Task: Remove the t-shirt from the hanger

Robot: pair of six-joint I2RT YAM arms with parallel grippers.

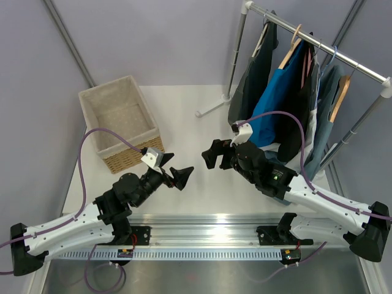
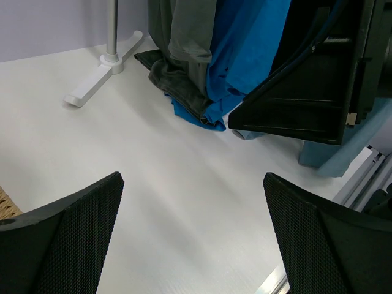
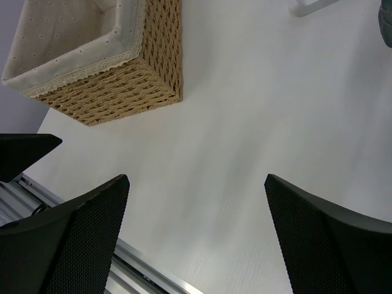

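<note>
A: Step?
B: Approach only; your left gripper (image 1: 185, 176) and right gripper (image 1: 210, 158) gape wide, empty
A: Next?
B: Reach up to dark charcoal-grey cotton t-shirt (image 1: 245, 92) on slim cream-white hanger (image 1: 261, 40), endmost on white metal rail (image 1: 361, 66)

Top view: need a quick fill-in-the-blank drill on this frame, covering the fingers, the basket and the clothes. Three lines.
1. The left gripper and the right gripper both have their fingers ___, holding nothing.
2. The wicker basket stands on the robot's ___ side of the table.
3. The t-shirt hangs on its hanger beside a bright ___ shirt.

Missing words: open; left; blue.
</note>
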